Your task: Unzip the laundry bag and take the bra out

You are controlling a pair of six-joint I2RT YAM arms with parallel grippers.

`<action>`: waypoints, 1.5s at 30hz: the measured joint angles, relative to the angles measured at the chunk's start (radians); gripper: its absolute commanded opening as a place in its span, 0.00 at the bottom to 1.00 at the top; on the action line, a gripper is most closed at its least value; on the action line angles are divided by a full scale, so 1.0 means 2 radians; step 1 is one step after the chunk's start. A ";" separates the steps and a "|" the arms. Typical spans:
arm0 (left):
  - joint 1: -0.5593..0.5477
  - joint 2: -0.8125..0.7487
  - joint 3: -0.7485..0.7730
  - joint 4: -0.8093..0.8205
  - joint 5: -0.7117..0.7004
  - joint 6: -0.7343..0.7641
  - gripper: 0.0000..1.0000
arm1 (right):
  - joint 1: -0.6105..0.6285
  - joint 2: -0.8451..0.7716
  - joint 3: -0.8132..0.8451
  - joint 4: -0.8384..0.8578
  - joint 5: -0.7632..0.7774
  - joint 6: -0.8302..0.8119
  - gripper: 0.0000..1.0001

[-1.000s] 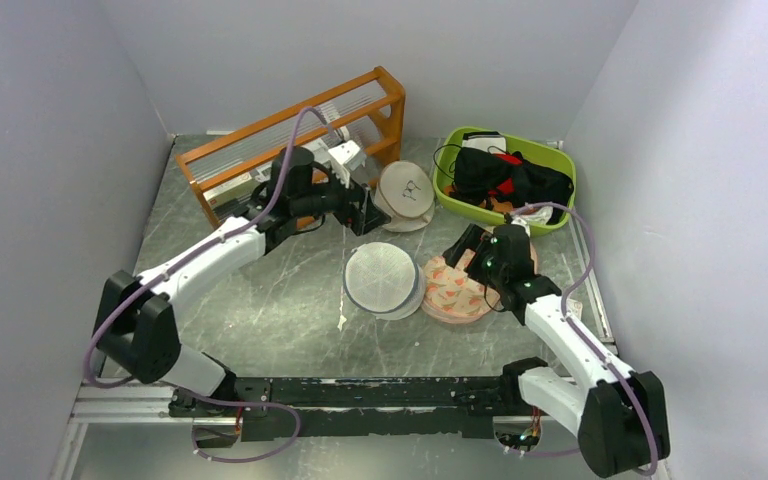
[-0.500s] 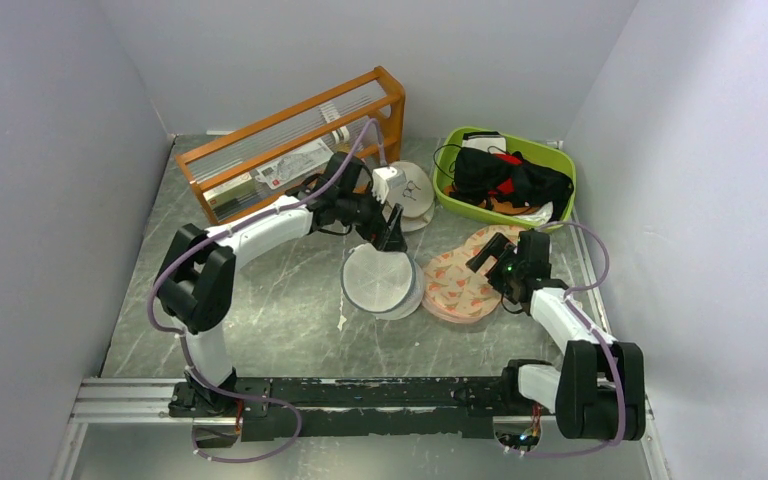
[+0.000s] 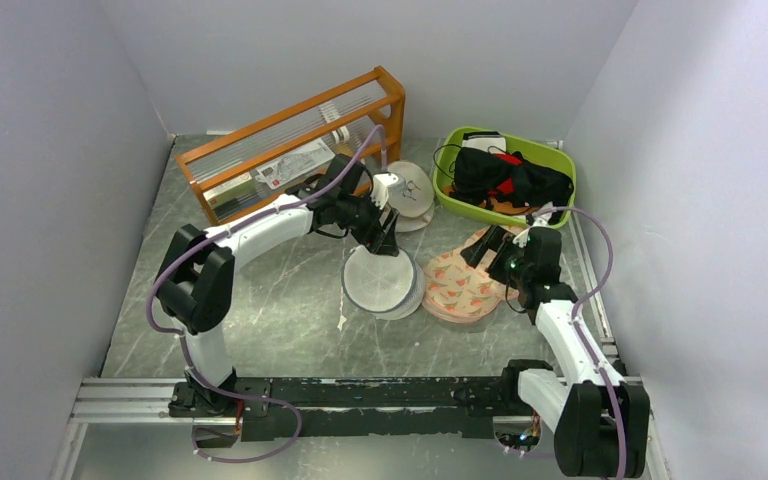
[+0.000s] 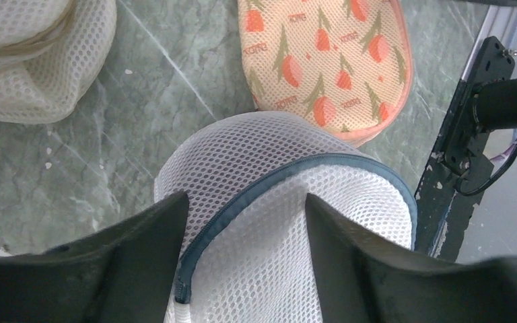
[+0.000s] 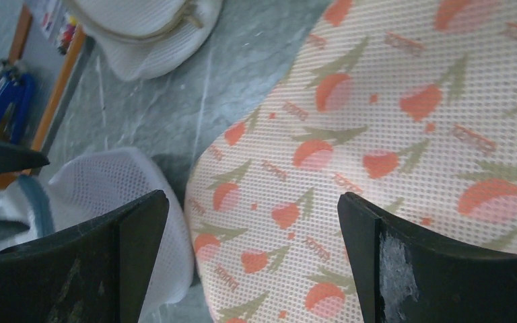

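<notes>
Bag [image 3: 382,280] at table centre, zipped; bra not visible, likely inside. Left gripper [image 4: 242,202] closing, jaws astride the rim at bag's 12 o'clock, lining up on zip pull [image 4: 183,294]. Right gripper [image 5: 249,202] released, moving over peach pad [image 3: 458,288] at 3 o'clock.

Orange rack [image 3: 396,112] back left; cream pouch [image 3: 410,190], green basket [image 3: 558,157] right of it; peach pad [image 3: 455,290] nearer.
</notes>
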 measured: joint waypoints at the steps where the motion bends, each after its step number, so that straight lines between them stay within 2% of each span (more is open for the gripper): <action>1: 0.000 0.001 0.003 -0.005 -0.003 -0.001 0.62 | 0.001 -0.001 0.001 0.002 -0.009 -0.003 1.00; 5: 0.000 0.017 0.037 -0.031 -0.015 -0.001 0.40 | 0.012 0.000 0.007 0.002 -0.037 -0.011 1.00; 11: 0.000 0.023 0.053 -0.052 -0.031 -0.008 0.33 | 0.045 0.006 0.015 0.004 -0.042 -0.018 1.00; 15: 0.000 0.023 0.053 -0.057 -0.036 -0.011 0.40 | 0.101 0.025 0.033 0.001 -0.033 -0.022 1.00; 19: 0.000 0.023 0.053 -0.062 -0.051 -0.017 0.57 | 0.166 0.040 0.057 0.007 -0.032 -0.020 0.98; 23: 0.000 0.024 0.056 -0.071 -0.070 -0.022 0.68 | 0.209 0.046 0.064 0.025 -0.032 -0.014 0.84; 28: 0.000 0.025 0.061 -0.073 -0.082 -0.024 0.77 | 0.246 0.080 0.069 0.040 -0.032 -0.009 0.50; 31: 0.000 0.025 0.061 -0.073 -0.081 -0.026 0.81 | 0.260 0.104 0.073 0.042 -0.032 -0.008 0.34; 34: 0.000 0.025 0.061 -0.073 -0.071 -0.026 0.83 | 0.273 0.118 0.080 0.041 -0.032 -0.010 0.23; 36: 0.000 0.025 0.061 -0.073 -0.060 -0.026 0.83 | 0.275 0.119 0.090 0.038 -0.032 -0.016 0.19; 39: 0.000 0.025 0.061 -0.072 -0.037 -0.023 0.79 | 0.276 0.119 0.120 0.024 -0.032 -0.034 0.15; 45: 0.000 0.020 0.061 -0.069 -0.003 -0.018 0.54 | 0.277 0.128 0.164 -0.007 -0.033 -0.082 0.11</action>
